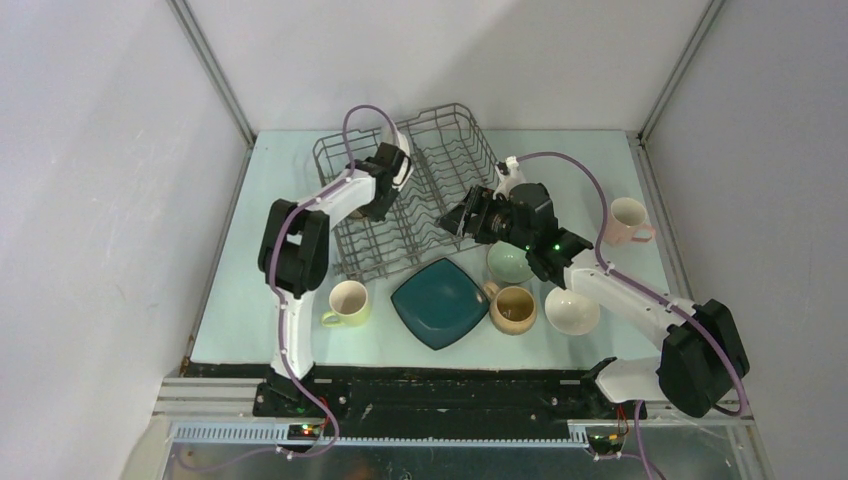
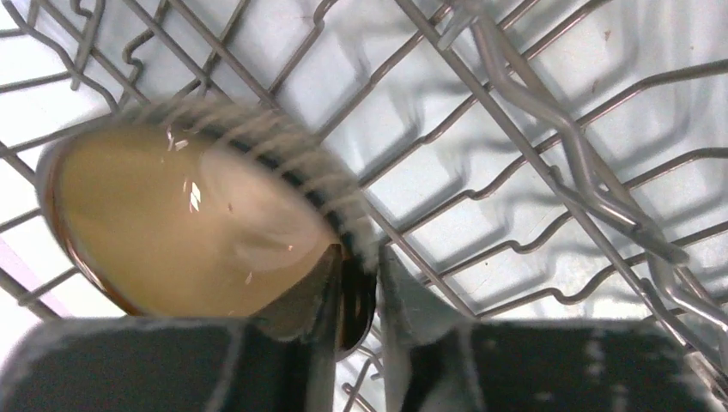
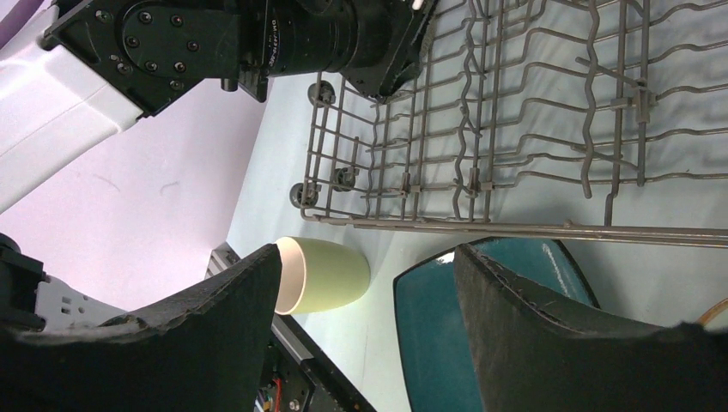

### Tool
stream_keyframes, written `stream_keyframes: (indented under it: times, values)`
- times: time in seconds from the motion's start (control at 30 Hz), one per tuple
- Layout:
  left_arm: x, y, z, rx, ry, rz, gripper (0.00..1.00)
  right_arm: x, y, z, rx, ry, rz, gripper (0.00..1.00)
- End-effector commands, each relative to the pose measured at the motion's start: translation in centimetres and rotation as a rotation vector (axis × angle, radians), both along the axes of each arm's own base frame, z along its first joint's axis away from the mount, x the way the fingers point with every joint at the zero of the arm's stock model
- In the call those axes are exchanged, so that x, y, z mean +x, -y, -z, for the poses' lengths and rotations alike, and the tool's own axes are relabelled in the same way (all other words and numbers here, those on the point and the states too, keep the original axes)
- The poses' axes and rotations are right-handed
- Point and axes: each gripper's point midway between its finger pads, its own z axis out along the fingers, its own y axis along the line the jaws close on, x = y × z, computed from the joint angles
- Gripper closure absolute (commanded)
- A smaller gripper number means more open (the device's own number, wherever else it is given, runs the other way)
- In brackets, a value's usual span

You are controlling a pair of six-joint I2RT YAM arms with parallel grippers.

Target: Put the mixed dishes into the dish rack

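Observation:
The grey wire dish rack (image 1: 440,150) stands at the back middle. My left gripper (image 1: 397,172) is inside its left half, shut on the rim of a brown bowl (image 2: 189,223) with a tan inside, held over the rack's wires (image 2: 532,172). My right gripper (image 1: 458,216) is open and empty at the rack's front right, above the teal square plate (image 1: 440,300). In front of the rack are a yellow mug (image 1: 347,302), a tan mug (image 1: 513,308), a pale green bowl (image 1: 510,263) and a white bowl (image 1: 571,310). A pink mug (image 1: 627,221) stands at the right. No white round plate shows.
In the right wrist view the open fingers (image 3: 215,326) frame the yellow mug (image 3: 330,275) and the teal plate (image 3: 438,343), with the rack's front rail (image 3: 515,230) just beyond. The left arm's wrist (image 3: 215,43) is close by. Grey walls enclose the table.

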Motion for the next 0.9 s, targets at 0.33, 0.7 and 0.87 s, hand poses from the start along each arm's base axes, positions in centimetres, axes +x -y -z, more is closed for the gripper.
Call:
stream_keyframes:
  times: [0.33,0.7,0.87]
  values:
    - [-1.1,2.9,-9.4,-0.318,0.198,-0.032,1.0,0.3,0.5,-3.6,0.035,0.084,0.024,0.24]
    - [-4.2,6.8,-18.9,-0.744,0.319,-0.071,1.0,0.0,0.3,-4.3,0.004,0.17,-0.035,0.15]
    - [-7.0,9.5,-24.1,-1.122,0.36,0.004,1.0,-1.5,-1.2,-6.3,-0.054,0.4,-0.178,0.1]
